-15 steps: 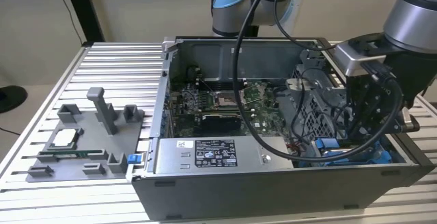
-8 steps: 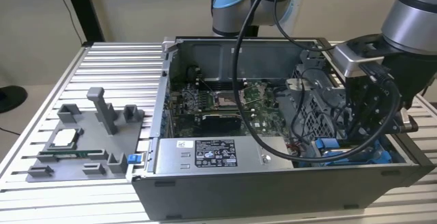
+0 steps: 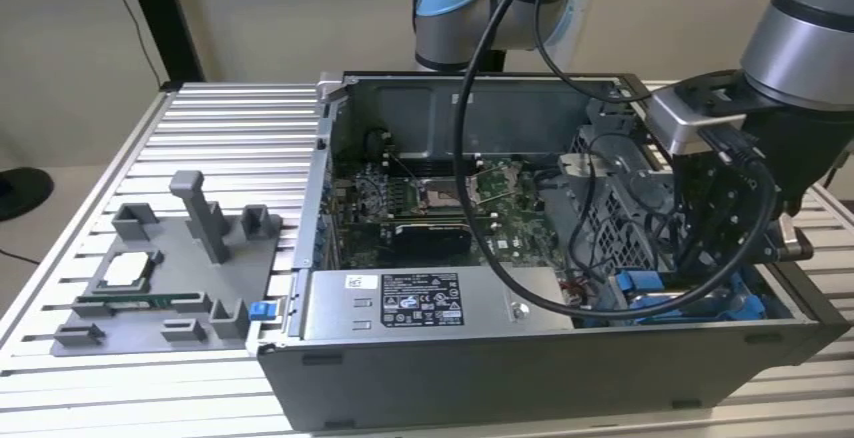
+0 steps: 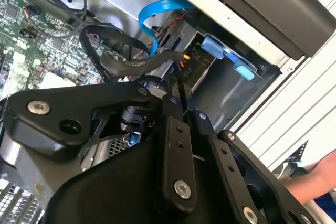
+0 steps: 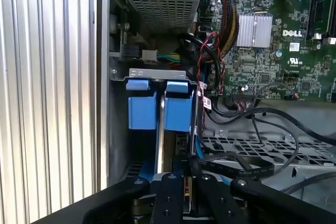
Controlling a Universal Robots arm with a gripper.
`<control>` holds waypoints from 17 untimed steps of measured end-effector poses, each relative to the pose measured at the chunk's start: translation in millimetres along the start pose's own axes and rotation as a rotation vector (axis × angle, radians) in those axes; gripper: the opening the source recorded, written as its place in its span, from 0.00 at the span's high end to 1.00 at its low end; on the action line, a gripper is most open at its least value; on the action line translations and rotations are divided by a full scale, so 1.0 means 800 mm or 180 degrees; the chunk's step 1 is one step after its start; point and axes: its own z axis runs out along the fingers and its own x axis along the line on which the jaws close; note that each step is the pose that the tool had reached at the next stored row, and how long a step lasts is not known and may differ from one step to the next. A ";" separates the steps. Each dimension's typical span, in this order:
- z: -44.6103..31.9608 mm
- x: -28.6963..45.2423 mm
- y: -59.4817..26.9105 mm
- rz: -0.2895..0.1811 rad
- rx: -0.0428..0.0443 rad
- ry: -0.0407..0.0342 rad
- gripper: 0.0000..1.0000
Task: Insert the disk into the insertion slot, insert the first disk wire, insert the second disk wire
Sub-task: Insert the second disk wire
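Observation:
The disk (image 5: 160,129) stands edge-on inside the insertion slot (image 5: 152,74), its blue frame parts (image 5: 177,111) showing at the case's front corner on the exterior view's right. In the second wrist view the disk's end (image 4: 202,72) shows beside a blue tab (image 4: 215,48). My gripper (image 5: 184,174) hangs directly over the disk, fingers pressed together on the end of a black disk wire (image 5: 236,166). That wire's connector (image 4: 182,59) sits just off the disk's end, close to my gripper (image 4: 177,90). In the exterior view the gripper (image 3: 707,283) reaches down into the case.
The open computer case (image 3: 534,358) lies on a slatted table (image 3: 227,128). Motherboard (image 5: 273,51), perforated cage (image 5: 252,148), loose black cables and a blue flat cable (image 4: 152,14) crowd the bay. A grey fixture tray (image 3: 160,278) sits at the exterior view's left. A person's hand (image 4: 315,179) is beside the case.

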 end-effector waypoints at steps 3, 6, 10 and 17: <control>0.0029 -0.0001 0.000 0.0000 0.0000 0.0009 1.00; 0.0073 -0.0002 0.000 0.0000 0.0000 0.0009 1.00; 0.0081 -0.0003 0.000 0.0000 0.0000 0.0007 1.00; 0.0045 -0.0002 0.000 0.0000 0.0000 0.0006 0.00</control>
